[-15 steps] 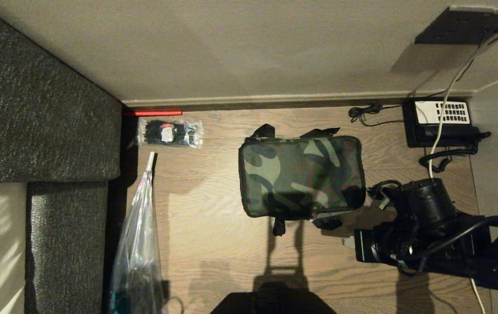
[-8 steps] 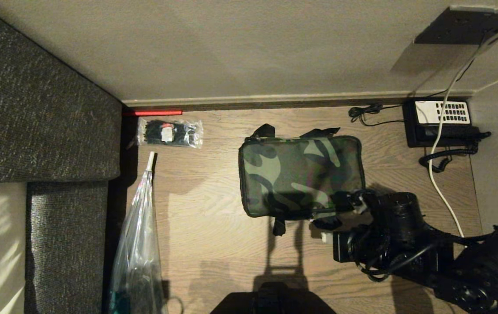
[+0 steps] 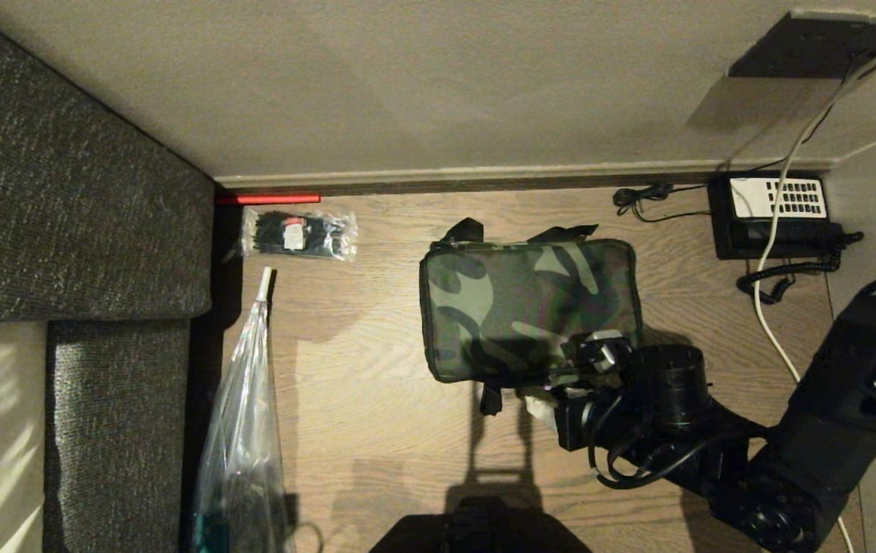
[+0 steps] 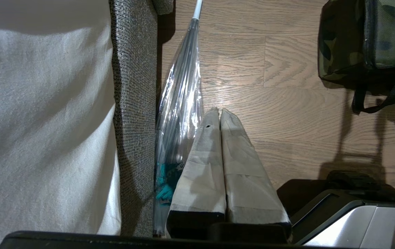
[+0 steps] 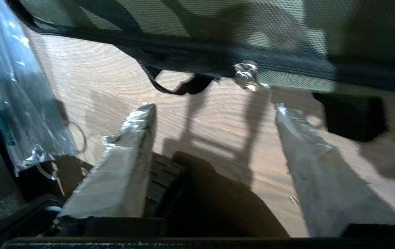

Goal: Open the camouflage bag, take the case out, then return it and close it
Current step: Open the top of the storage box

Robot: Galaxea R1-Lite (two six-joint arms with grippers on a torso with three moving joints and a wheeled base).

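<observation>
Between the right gripper's point(image 5: 214, 107) taped fingers point(image 5: 128, 145), which stand spread wide with nothing held, only bare wooden floor point(image 5: 90, 83) shows. Just ahead of the fingertips runs the black zipper band along the near edge of the camouflage bag point(image 5: 218, 20), and on that band hangs a small shiny zipper pull point(image 5: 247, 74), slightly nearer one finger than the other. From the head view the gripper point(image 3: 560, 376) sits at the bag's point(image 3: 530, 307) near right corner, the bag zipped flat on the floor; the case is not visible, presumably inside.

The step appears to be catching that pull to start opening the bag. To do it well, I judge the gripper should shift sideways until the pull lies midway between the fingers, advance level with the band, and pinch only the metal tab, not the fabric or the loose black strap point(image 5: 180, 86) hanging beside it.

Far off by the grey sofa point(image 4: 133, 86), the left gripper point(image 4: 220, 114) hangs parked, fingers pressed together.
</observation>
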